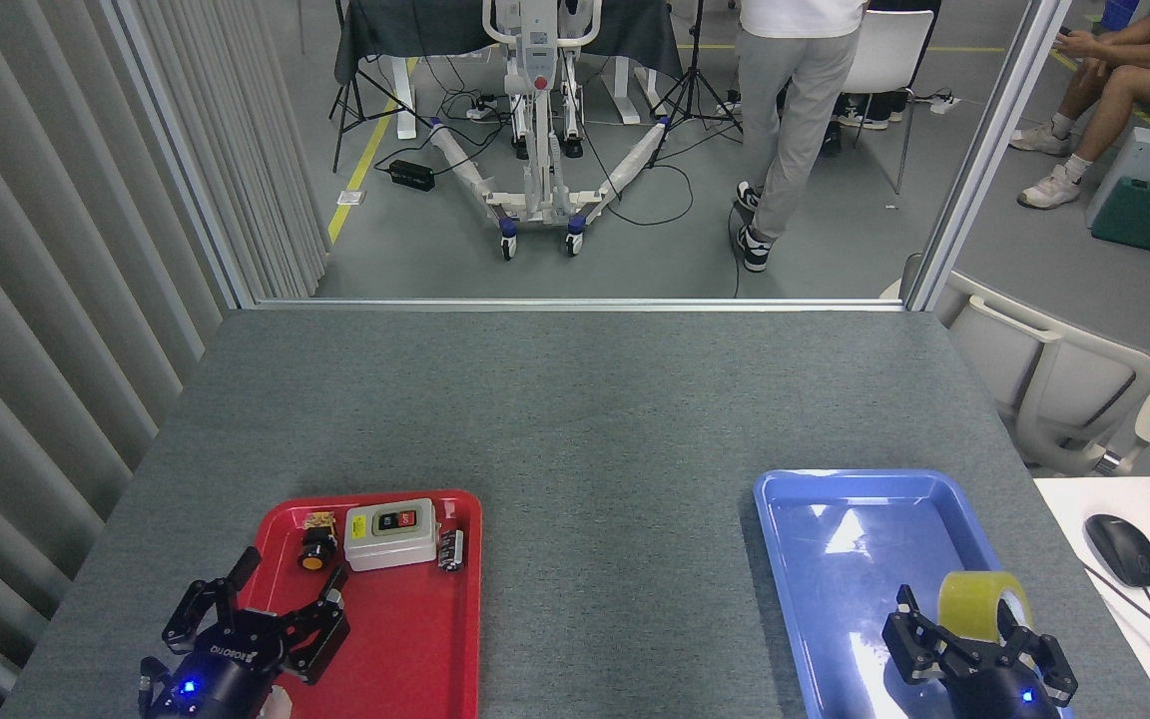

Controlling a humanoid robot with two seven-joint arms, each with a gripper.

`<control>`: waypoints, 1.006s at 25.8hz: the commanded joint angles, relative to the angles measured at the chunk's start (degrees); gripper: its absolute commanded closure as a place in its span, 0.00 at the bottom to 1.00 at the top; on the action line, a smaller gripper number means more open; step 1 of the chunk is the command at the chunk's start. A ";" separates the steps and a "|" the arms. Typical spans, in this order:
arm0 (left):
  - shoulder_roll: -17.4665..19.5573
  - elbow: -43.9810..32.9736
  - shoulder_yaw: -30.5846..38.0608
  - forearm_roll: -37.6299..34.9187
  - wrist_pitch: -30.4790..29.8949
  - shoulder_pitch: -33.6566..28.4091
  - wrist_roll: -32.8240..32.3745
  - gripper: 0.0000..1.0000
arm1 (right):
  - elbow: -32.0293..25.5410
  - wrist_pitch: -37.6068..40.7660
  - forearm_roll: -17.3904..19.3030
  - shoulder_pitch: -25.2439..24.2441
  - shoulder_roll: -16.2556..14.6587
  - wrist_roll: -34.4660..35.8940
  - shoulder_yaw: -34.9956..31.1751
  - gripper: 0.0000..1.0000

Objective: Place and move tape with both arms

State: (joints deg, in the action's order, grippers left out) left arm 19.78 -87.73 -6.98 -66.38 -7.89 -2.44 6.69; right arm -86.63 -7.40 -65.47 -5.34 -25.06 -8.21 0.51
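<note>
Tape (974,601) (glossy yellow roll) sits beside open right claw (980,654); left claw (256,614) spread.

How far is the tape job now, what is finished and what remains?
Done: the right gripper is open beside the tape over the blue tray. No longer in hand: the roll lies near the tray's right rim. Left: only letting the released roll settle and moving the grippers clear; the left gripper hangs open and empty over the red tray.
</note>
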 commanded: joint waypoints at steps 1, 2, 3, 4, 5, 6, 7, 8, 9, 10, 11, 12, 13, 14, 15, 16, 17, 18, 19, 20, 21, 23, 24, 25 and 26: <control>0.00 0.37 -0.32 0.12 -0.11 0.16 -0.01 0.00 | 0.41 -1.74 0.35 0.24 -0.16 -3.56 0.19 0.00; 0.00 0.37 -0.32 0.12 -0.11 0.24 -0.01 0.00 | 0.67 -1.92 0.43 0.24 -0.16 -4.88 0.28 0.00; 0.00 0.37 -0.32 0.12 -0.11 0.24 -0.01 0.00 | 0.76 -2.18 0.43 0.33 -0.07 -6.02 0.28 0.00; 0.00 0.37 -0.32 0.12 -0.11 0.24 -0.01 0.00 | 0.76 -2.53 0.43 0.33 -0.07 -6.90 0.37 0.00; 0.00 0.45 -0.32 0.12 -0.11 0.33 -0.01 0.00 | 0.85 -3.06 0.43 0.42 -0.07 -7.34 0.46 0.00; 0.00 0.45 -0.41 0.12 -0.11 0.42 -0.01 0.00 | 0.85 -3.59 0.52 0.42 -0.07 -7.52 0.54 0.00; 0.00 0.45 -0.41 0.12 -0.11 0.51 -0.01 0.00 | 0.85 -4.29 0.52 0.60 -0.07 -7.87 0.72 0.00; -0.09 0.45 -0.41 0.12 -0.11 0.51 -0.01 0.00 | 0.94 -4.56 0.52 0.77 -0.07 -8.04 1.25 0.00; 0.00 0.45 -0.41 0.12 -0.11 0.51 -0.01 0.00 | 0.94 -4.56 0.43 0.77 -0.16 -7.96 1.51 0.00; -0.09 0.45 -0.41 0.12 -0.11 0.51 -0.01 0.00 | 0.94 -4.12 0.43 0.77 -0.25 -7.69 1.51 0.00; -0.09 0.45 -0.41 0.12 -0.11 0.51 -0.01 0.00 | 0.85 -3.68 0.26 0.60 -0.43 -7.17 1.60 0.00; 0.00 0.37 -0.41 0.12 -0.11 0.51 -0.01 0.00 | 0.50 -3.24 0.17 0.42 -0.51 -6.11 1.60 0.00; 0.00 0.37 -0.41 0.12 -0.11 0.51 -0.01 0.00 | 0.14 -2.62 0.17 0.33 -0.51 -3.91 1.60 0.00; 0.00 0.37 -0.41 0.12 -0.11 0.51 -0.01 0.00 | -0.12 -1.83 0.08 0.24 -0.43 -0.05 1.51 0.00; 0.09 0.28 -0.32 0.12 -0.11 0.51 -0.01 0.00 | -0.30 -0.69 0.08 0.16 -0.43 4.88 1.51 0.00; 0.00 0.28 -0.23 0.20 -0.02 0.51 -0.01 0.00 | -0.47 0.37 -0.01 0.07 -0.43 10.06 1.25 0.00; 0.00 0.28 -0.23 0.20 -0.02 0.51 0.08 0.00 | -0.47 1.33 -0.01 -0.02 -0.43 14.72 0.90 0.00; 0.00 0.28 -0.14 0.20 -0.02 0.60 -0.01 0.00 | -0.47 2.21 -0.01 -0.11 -0.43 18.23 0.72 0.00; -0.09 0.37 -0.14 0.20 0.06 0.51 -0.01 0.00 | -0.47 3.09 -0.01 -0.11 -0.43 20.52 0.63 0.00; -0.18 0.37 -0.14 0.20 0.15 0.51 0.08 0.00 | -0.38 3.70 -0.01 -0.11 -0.43 21.49 0.63 0.00; -0.44 0.28 -0.14 0.20 0.24 0.60 0.08 0.00 | -0.38 4.41 -0.01 -0.11 -0.43 21.75 0.72 0.00; -0.79 0.37 0.12 0.20 0.50 0.60 0.43 0.00 | -0.38 5.46 -0.01 -0.46 -0.25 21.93 0.63 0.00; -0.97 0.37 0.12 0.20 0.59 0.51 0.87 0.00 | -0.38 5.81 -0.01 -0.63 -0.16 21.93 0.54 0.00; -1.14 0.37 0.21 0.20 0.68 0.51 1.49 0.00 | -0.38 5.90 -0.18 -0.81 -0.16 21.93 0.63 0.00; -1.23 0.37 0.39 0.20 0.77 0.51 2.01 0.00 | -0.38 5.64 -0.18 -0.81 -0.25 21.66 0.81 0.00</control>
State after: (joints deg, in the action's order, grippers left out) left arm 18.93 -87.38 -6.88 -66.19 -7.37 -1.91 7.55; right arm -87.02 -2.35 -65.54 -5.87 -25.32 13.02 1.19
